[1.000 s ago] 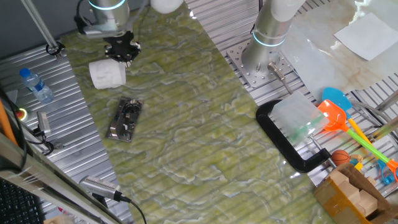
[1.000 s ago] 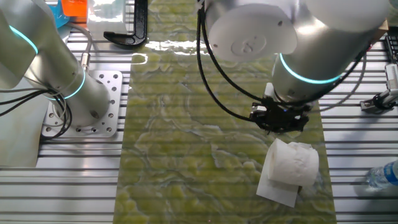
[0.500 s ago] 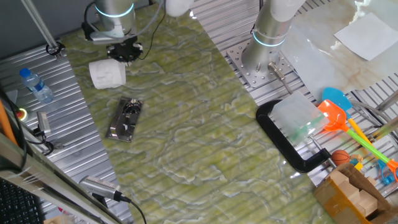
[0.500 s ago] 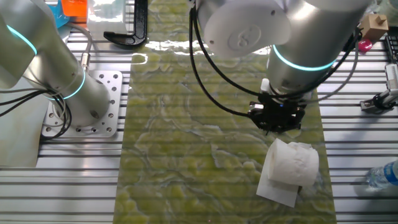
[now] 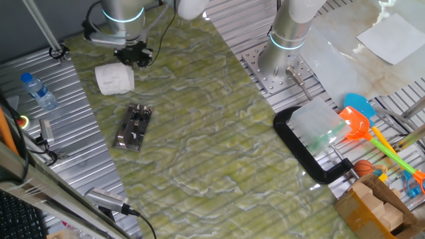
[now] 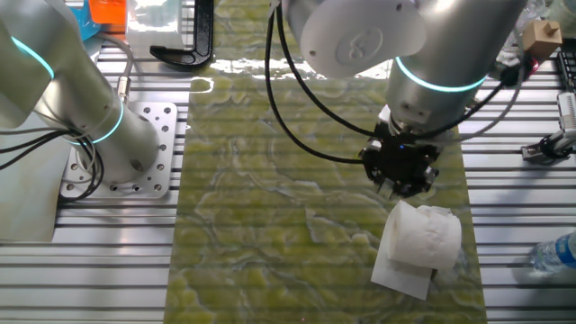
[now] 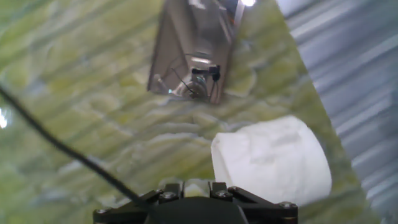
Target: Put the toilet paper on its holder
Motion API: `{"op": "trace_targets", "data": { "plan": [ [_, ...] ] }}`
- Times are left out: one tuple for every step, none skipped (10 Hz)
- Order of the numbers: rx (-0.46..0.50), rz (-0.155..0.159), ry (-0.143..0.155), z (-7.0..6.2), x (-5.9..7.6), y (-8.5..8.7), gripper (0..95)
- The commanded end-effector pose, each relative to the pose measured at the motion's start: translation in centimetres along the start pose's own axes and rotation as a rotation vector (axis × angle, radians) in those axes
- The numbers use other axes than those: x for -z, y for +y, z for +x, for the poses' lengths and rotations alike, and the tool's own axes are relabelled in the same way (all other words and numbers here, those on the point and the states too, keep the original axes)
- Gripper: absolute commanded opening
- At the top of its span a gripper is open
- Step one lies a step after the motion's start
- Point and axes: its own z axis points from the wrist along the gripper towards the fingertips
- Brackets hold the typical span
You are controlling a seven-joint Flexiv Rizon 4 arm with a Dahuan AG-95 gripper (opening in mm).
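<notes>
The toilet paper (image 5: 114, 78) is a white roll lying on its side on the green mat, with a loose sheet under it in the other fixed view (image 6: 420, 238). The holder (image 5: 133, 126), a shiny metal plate with dark reflections in it, lies flat in front of the roll. My gripper (image 5: 135, 56) hovers just behind and to the right of the roll, empty, jaws close together. It stands just above the roll in the other fixed view (image 6: 405, 175). The hand view shows the roll (image 7: 270, 162) at lower right, the holder (image 7: 193, 53) at the top, and my gripper (image 7: 196, 185) at the bottom edge.
A water bottle (image 5: 36, 89) lies left of the mat. A second arm's base (image 5: 285, 40) stands at the right, with a black C-shaped clamp (image 5: 302, 153) and colourful toys (image 5: 362, 123) beyond it. A flat paper sheet (image 5: 392, 36) lies at the far right.
My gripper has shifted a little away from the roll and turned about its axis. The roll and holder have not moved.
</notes>
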Motion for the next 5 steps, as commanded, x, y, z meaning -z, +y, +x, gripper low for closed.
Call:
{"op": "trace_targets", "data": {
  "plan": [
    [-0.235,-0.033,-0.052,0.05,-0.01,0.0,38.0],
    [-0.264,-0.037,-0.052,0.05,-0.01,0.0,38.0],
    [-0.261,-0.033,-0.05,0.05,-0.01,0.0,57.0],
    [-0.235,-0.019,-0.062,0.05,-0.01,0.0,57.0],
    [-0.235,-0.015,-0.064,0.05,-0.01,0.0,76.0]
  ]
}}
